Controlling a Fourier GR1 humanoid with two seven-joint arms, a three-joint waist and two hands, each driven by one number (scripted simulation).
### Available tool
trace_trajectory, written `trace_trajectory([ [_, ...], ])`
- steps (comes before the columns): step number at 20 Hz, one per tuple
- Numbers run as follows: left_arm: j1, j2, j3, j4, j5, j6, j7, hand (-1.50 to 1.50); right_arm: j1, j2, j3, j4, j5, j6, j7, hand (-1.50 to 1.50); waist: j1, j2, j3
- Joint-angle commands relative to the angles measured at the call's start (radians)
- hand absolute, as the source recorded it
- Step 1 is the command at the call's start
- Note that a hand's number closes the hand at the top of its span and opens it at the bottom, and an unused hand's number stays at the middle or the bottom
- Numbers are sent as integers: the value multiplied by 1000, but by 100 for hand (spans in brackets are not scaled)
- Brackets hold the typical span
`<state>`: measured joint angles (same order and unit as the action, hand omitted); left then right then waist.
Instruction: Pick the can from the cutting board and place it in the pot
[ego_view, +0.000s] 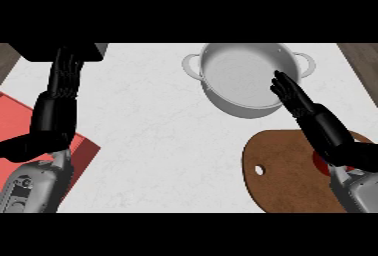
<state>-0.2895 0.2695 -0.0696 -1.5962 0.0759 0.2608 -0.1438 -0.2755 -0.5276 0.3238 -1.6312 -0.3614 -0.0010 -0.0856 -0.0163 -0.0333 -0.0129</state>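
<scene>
The right hand (295, 97) is spread flat over the pot (229, 102), empty; the red can (320, 161) sits on the cutting board (284, 172) under that arm, so it likely must reach back.

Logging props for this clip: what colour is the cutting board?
The board is brown, best seen in the head view.

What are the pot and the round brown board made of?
The pot looks like metal: pale silver-grey and smooth, with a soft shine inside and two loop handles. The cutting board looks like wood: reddish brown, dull, with faint streaks like grain and a small hole near its edge. Looks alone can't prove either.
</scene>
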Motion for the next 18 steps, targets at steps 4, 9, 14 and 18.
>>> trace_trajectory([
  [4,92,5,-6,-15,78,-48,214,0,41,-26,-150,5,-240,110,72,-150,18,30,14],
  [9,172,-50,-48,52,100,-39,275,0,80,-234,-264,105,103,-83,-14,-150,-40,26,15],
  [14,205,-56,-64,-40,112,-25,355,0,316,-275,-386,-50,111,-35,-338,-150,-33,19,15],
  [18,145,-12,-22,-62,143,-42,452,0,453,-443,-524,-117,103,48,-259,-150,-32,22,12],
])
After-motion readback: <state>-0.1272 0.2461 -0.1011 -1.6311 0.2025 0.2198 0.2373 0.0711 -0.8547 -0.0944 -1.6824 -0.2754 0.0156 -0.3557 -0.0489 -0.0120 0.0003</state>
